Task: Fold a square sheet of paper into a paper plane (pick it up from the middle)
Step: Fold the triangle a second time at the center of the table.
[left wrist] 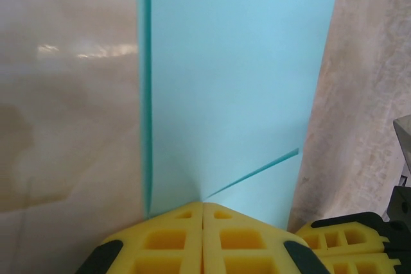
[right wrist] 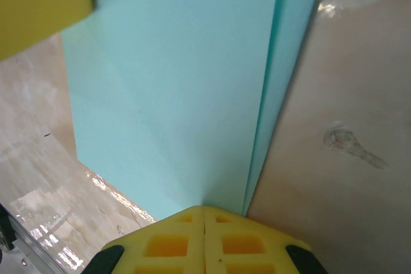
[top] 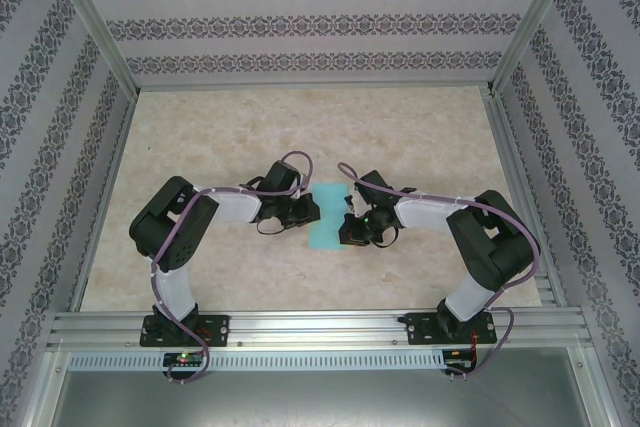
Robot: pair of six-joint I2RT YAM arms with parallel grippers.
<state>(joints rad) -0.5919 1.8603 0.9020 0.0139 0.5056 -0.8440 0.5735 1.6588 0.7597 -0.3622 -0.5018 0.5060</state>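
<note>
The square sheet of paper (top: 327,215) lies flat mid-table, turquoise, folded into a narrower upright strip with doubled layers; it has no dart outline. In the left wrist view the sheet (left wrist: 231,81) shows a slanted flap edge near my left gripper (left wrist: 203,205), whose yellow fingers are shut with their tips down on the paper. The right gripper (right wrist: 204,208) is also shut, its tips resting on the sheet (right wrist: 180,94) beside a layered long edge. From above, the left gripper (top: 306,213) and right gripper (top: 349,228) meet the strip from opposite sides.
The beige marbled table (top: 300,127) spreads around the paper, fenced by aluminium rails (top: 310,327) in front and patterned walls. The other arm's yellow fingers (left wrist: 347,242) sit close at the lower right of the left wrist view, and a yellow finger (right wrist: 38,4) crowds the right wrist view's top left.
</note>
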